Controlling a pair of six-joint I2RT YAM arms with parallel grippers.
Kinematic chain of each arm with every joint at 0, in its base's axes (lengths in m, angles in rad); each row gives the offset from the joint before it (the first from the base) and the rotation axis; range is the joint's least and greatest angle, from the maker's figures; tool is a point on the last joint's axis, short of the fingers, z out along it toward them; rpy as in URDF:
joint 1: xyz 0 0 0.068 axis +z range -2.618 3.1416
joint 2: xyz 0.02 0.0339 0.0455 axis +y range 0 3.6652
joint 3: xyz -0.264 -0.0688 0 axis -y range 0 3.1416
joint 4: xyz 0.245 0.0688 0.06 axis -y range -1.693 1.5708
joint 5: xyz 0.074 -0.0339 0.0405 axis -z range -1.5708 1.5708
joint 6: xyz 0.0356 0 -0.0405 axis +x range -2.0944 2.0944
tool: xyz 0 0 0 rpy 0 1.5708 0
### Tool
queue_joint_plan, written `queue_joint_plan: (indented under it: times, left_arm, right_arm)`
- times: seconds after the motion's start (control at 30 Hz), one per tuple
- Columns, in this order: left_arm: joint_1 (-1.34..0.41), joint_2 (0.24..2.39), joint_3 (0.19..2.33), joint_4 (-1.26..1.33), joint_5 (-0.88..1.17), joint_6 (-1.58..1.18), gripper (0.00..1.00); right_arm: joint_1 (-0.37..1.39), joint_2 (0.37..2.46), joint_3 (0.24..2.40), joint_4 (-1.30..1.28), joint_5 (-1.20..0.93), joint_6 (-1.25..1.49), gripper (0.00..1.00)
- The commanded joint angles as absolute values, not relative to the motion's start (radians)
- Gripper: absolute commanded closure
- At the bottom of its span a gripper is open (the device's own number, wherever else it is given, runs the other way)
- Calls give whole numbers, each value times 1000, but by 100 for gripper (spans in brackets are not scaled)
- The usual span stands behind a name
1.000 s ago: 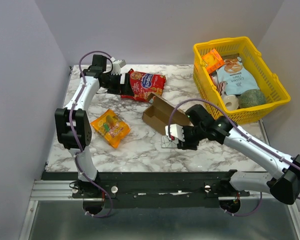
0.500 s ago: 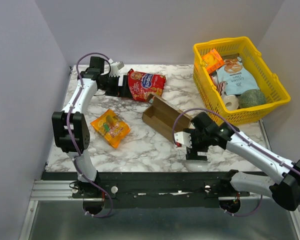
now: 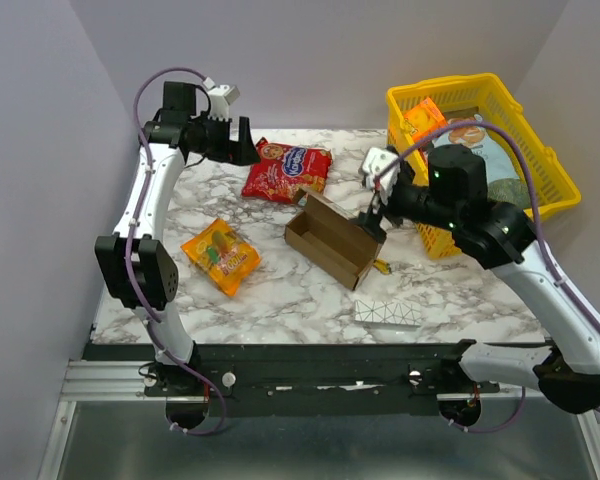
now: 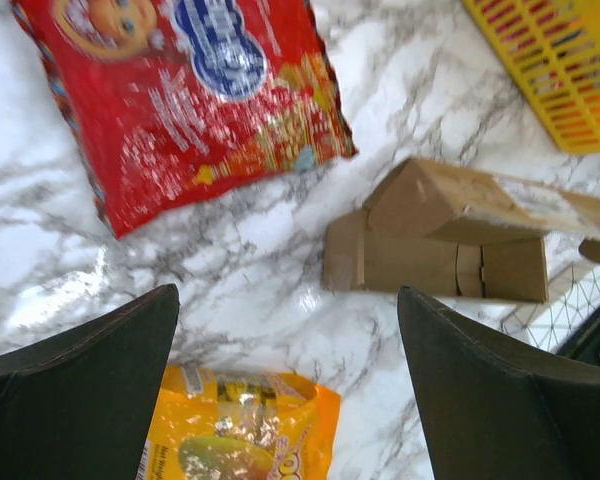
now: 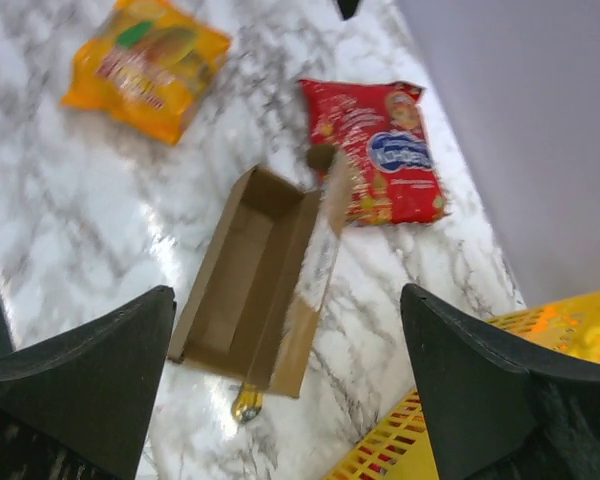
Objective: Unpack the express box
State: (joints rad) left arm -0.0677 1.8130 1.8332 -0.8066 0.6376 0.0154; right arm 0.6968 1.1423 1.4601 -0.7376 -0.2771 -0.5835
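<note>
The express box (image 5: 242, 285) is lying open, seemingly empty, directly below the right gripper (image 3: 373, 215), whose fingers are standing wide apart and holding nothing. The left gripper (image 3: 238, 140) is hovering spread too, with the box well ahead of its fingertips. Being empty cardboard, the box is probably weighing little and crushing easily; a long side wall is offering the firmest pinch.

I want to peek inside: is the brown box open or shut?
Open: the express box has its flap up, and the inside looks empty.
</note>
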Motion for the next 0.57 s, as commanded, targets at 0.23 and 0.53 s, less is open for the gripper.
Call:
queue_joint_plan:
  times: [0.23, 0.53]
  left_arm:
    - [-51, 1701, 2024, -830, 90, -21, 1]
    - [-51, 1723, 1942, -698, 121, -89, 1]
  right_arm:
    - [657, 1542, 1873, -614, 278, -78, 0]
    - [598, 1588, 1896, -689, 213, -17, 0]
